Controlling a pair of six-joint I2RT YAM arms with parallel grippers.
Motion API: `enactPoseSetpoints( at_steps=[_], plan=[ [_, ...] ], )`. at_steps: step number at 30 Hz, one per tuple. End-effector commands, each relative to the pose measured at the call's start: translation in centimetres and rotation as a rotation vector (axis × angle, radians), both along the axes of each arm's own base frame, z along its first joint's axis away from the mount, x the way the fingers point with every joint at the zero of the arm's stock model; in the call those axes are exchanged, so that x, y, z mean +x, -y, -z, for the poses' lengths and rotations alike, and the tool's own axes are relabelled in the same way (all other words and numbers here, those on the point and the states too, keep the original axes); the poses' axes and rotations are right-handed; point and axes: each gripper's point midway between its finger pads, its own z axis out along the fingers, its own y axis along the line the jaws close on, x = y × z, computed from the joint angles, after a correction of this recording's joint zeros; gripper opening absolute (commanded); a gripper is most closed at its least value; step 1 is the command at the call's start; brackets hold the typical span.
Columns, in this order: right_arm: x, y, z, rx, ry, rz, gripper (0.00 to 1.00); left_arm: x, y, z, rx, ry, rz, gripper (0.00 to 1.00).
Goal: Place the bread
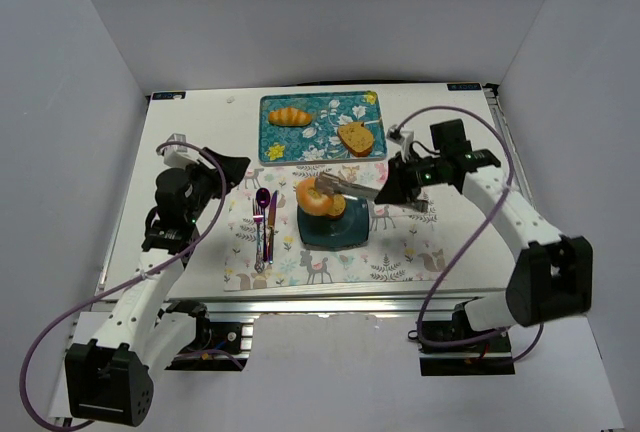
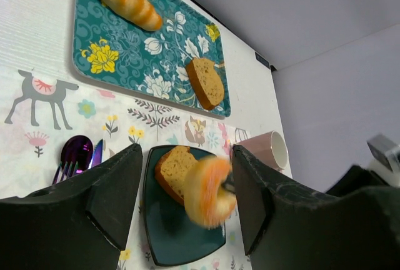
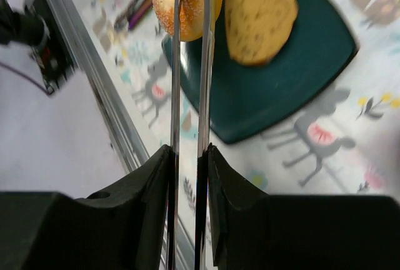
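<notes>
My right gripper (image 1: 400, 187) is shut on a pair of metal tongs (image 1: 352, 189). The tongs pinch a round orange-glazed bread ring (image 1: 318, 197) and hold it above the left part of a dark teal square plate (image 1: 340, 234). A brown bread slice (image 2: 170, 165) lies on that plate. In the right wrist view my gripper (image 3: 189, 151) clamps the tongs (image 3: 189, 76), with the ring (image 3: 164, 1) at their tips beside the slice (image 3: 259, 14). My left gripper (image 1: 232, 170) is open and empty, left of the plate; the ring (image 2: 209, 192) shows blurred between its fingers (image 2: 112, 189).
A teal floral tray (image 1: 322, 152) at the back holds a croissant (image 1: 290, 116) and another bread slice (image 1: 358, 137). Cutlery (image 1: 264, 224) lies on the patterned placemat (image 1: 400, 257) left of the plate. A pink cup (image 2: 269, 151) stands right of the plate.
</notes>
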Motion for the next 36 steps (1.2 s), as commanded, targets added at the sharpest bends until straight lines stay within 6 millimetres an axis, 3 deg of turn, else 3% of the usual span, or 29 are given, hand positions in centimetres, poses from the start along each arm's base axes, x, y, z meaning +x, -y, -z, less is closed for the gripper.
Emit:
enactPoseSetpoints(
  at_steps=[1, 5, 14, 19, 22, 25, 28, 36],
  plan=[
    [-2.2, 1.8, 0.9, -0.087, 0.126, -0.078, 0.00, -0.6, 0.5, 0.0, 0.002, 0.026, 0.036, 0.69],
    [-2.4, 2.1, 1.3, -0.095, 0.137, -0.044, 0.00, -0.7, 0.9, 0.3, -0.005, 0.026, 0.063, 0.69],
    [1.2, 1.3, 2.1, -0.093, 0.107, 0.026, 0.04, -1.1, 1.4, 0.1, 0.001, 0.018, 0.094, 0.69],
    [2.8, 1.5, 2.4, -0.120, 0.112, 0.064, 0.21, -1.7, 1.0, -0.2, 0.003, 0.025, 0.076, 0.69],
    [2.8, 1.4, 2.1, -0.115, 0.112, 0.061, 0.37, -2.0, 0.7, -0.3, -0.002, 0.030, 0.062, 0.69],
    [2.7, 1.5, 1.6, -0.112, 0.120, 0.064, 0.47, -2.1, 0.6, -0.5, -0.023, 0.045, 0.048, 0.69],
    [2.9, 1.8, 0.8, -0.098, 0.127, 0.075, 0.52, -2.0, 0.5, -0.4, -0.042, 0.049, 0.038, 0.69],
    [3.4, 1.7, -0.5, -0.064, 0.141, 0.083, 0.52, -1.7, 0.6, -0.8, -0.027, 0.042, 0.045, 0.69]
  ],
)
